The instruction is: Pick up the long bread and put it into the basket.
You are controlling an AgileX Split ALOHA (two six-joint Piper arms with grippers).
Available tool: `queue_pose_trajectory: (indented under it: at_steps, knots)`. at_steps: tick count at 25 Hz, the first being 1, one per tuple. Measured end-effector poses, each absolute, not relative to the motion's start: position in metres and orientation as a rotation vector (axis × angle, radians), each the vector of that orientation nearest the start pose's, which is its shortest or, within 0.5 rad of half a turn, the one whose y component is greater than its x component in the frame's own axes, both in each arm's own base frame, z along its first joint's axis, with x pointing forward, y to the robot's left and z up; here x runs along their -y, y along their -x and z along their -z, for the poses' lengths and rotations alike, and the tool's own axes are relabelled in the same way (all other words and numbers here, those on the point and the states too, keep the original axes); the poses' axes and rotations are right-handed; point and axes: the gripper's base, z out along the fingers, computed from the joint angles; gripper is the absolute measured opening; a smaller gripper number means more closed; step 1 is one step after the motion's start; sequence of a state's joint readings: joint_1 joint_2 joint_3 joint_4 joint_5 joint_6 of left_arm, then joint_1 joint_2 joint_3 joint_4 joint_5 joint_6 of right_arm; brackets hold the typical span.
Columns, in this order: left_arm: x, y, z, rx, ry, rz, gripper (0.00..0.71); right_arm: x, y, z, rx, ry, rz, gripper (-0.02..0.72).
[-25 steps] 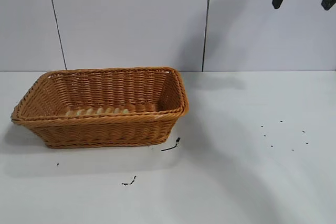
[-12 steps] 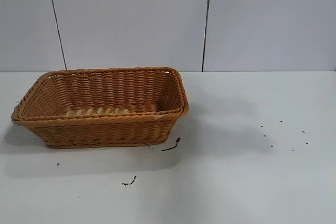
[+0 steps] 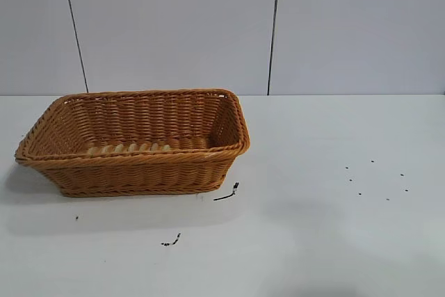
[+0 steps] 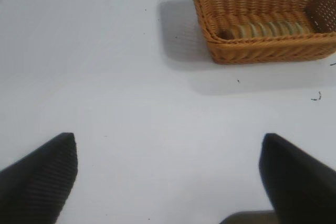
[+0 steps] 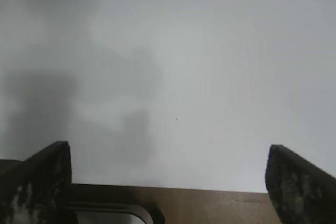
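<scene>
1. Right gripper [image 5: 168, 174] is what I look at first: in its own wrist view the two dark fingers stand wide apart with nothing between them, only the bare white table [image 5: 173, 77] below, and the table's brown front edge shows close under them.
2. My left gripper [image 4: 168, 174] is also spread wide and holds nothing; it is parked above the table, well apart from the basket, and looks toward it from a distance.
3. In the exterior view I see neither arm at all, so both are outside that camera's field.
4. I find the long bread [image 3: 128, 148] lying inside the basket [image 3: 139, 175], on the floor of it, along the near long wall; only its ridged top shows over the braided rim. From the left wrist view the long bread [image 4: 268, 29] lies flat in the basket [image 4: 262, 51] in the same place, parallel to the near wall.
5. The basket stands upright on the left half of the table, and I see no bread outside it.
6. My judgement: the pick and the placing are done, and the task's goal looks reached.
7. What is left, I think, is only to bring the arms to rest; I would not touch the basket again.
</scene>
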State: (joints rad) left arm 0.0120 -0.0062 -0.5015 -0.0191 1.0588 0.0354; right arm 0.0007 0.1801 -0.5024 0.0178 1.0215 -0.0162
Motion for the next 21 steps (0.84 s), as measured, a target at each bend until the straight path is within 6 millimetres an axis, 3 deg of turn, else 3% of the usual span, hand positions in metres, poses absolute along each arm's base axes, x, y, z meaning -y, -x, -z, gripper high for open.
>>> queue_pose_trajectory:
  at_steps: [7, 21]
  knots:
    - [0.002, 0.006, -0.278, -2.034, -0.025, -0.007, 0.693, -0.001, 0.003, -0.281, -2.006, 0.016, -0.013, 0.69]
    - [0.002, 0.005, -0.278, -2.044, -0.025, -0.007, 0.693, -0.002, 0.005, -0.281, -1.998, 0.016, -0.019, 0.69]
